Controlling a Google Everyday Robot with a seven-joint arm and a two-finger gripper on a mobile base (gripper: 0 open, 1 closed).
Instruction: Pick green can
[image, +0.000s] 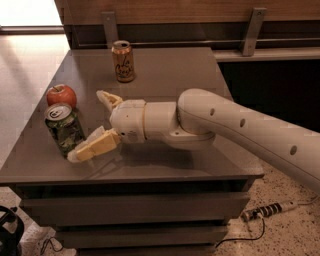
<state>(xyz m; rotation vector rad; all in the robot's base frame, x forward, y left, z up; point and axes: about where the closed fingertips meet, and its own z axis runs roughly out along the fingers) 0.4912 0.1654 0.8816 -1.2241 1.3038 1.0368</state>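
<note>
1. Two cans stand on the worktop (175, 67): one green can (64, 129) and one orange can (123, 61).
2. The green can is near the worktop's front left corner. It has a silver top with a pull tab and looks slightly tilted.
3. One red apple (61, 95) sits just behind the green can, very close to it; whether they touch cannot be told.
4. The orange can is well behind the green can and to its right, at the back of the worktop.
5. One white arm (240, 125) reaches in from the right towards the green can, low over the worktop.
6. Its one end effector (86, 125) is at the green can's right side. It is released, with its two fingers spread wide and grasping nothing.
7. The nearer finger (95, 146) lies low, with its tip against the green can's base on the front right side.
8. The farther finger (107, 98) is behind and to the right of the green can, apart from it and level with the apple.
9. Two metal brackets are on the wall far behind the green can, one (109, 27) above the orange can and the other (252, 30) further right.
10. One power strip (267, 210) with a cable lies on the floor, far right of the green can and below the worktop.
</note>
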